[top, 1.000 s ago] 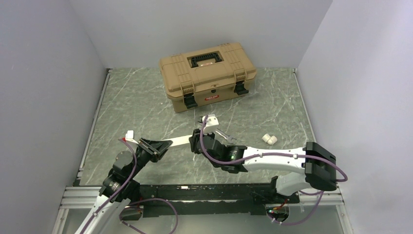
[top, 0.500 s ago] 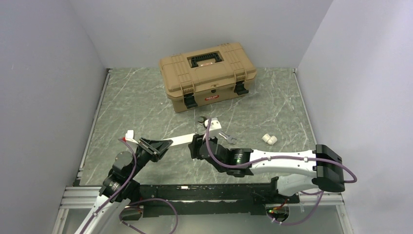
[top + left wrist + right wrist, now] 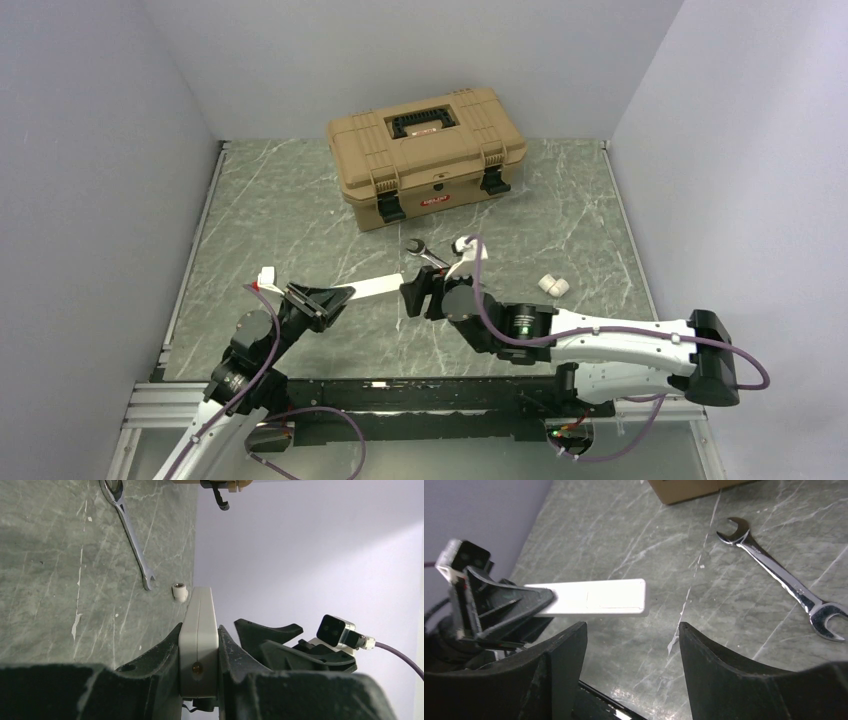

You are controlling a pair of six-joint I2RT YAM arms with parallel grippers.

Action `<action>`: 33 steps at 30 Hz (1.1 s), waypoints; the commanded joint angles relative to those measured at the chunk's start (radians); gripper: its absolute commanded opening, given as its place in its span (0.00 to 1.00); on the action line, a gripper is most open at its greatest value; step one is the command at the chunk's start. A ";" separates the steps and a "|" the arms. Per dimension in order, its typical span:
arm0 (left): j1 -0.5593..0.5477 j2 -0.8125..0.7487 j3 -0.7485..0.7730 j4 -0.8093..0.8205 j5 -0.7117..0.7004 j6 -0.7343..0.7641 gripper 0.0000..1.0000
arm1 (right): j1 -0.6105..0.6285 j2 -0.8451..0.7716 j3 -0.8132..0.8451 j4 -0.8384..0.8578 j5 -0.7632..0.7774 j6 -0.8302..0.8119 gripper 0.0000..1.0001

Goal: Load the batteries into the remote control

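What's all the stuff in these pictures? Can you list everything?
toolbox: one, tan with black latches, far side of the table
wrench: one, shiny steel, lying in front of the toolbox
remote control: one, white, held by one end
small white cylinders: two, white, side by side, right of the wrench
table: one, grey-green marbled
left arm: one, black and white, jaws shut on the remote control
right arm: one, white and black, jaws open at the remote's free end

The left hand (image 3: 198, 637) hides one end of the remote control (image 3: 199, 607).
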 commanded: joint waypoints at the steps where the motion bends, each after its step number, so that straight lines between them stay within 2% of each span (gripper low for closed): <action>1: 0.000 -0.129 0.004 0.060 0.032 -0.008 0.00 | -0.020 -0.091 -0.009 0.005 0.010 0.005 0.71; 4: 0.000 -0.123 -0.022 0.139 0.089 0.020 0.00 | -0.042 -0.140 -0.025 0.016 -0.041 -0.028 0.72; 8: -0.001 -0.080 -0.057 0.346 0.210 0.055 0.00 | -0.073 -0.215 -0.057 0.037 -0.150 -0.088 0.75; 12: -0.001 0.027 -0.068 0.593 0.346 0.104 0.00 | -0.099 -0.285 -0.079 0.048 -0.266 -0.167 0.77; 16: -0.001 0.131 -0.031 0.739 0.488 0.173 0.00 | -0.126 -0.351 -0.098 0.044 -0.400 -0.239 0.80; 22: -0.001 0.201 0.018 0.777 0.633 0.263 0.00 | -0.155 -0.411 -0.070 -0.008 -0.587 -0.306 0.82; 26: -0.002 0.194 0.033 0.791 0.685 0.303 0.00 | -0.162 -0.386 -0.044 -0.035 -0.722 -0.326 0.83; 33: -0.002 0.168 0.087 0.666 0.700 0.401 0.00 | -0.164 -0.294 -0.085 0.060 -0.931 -0.288 0.82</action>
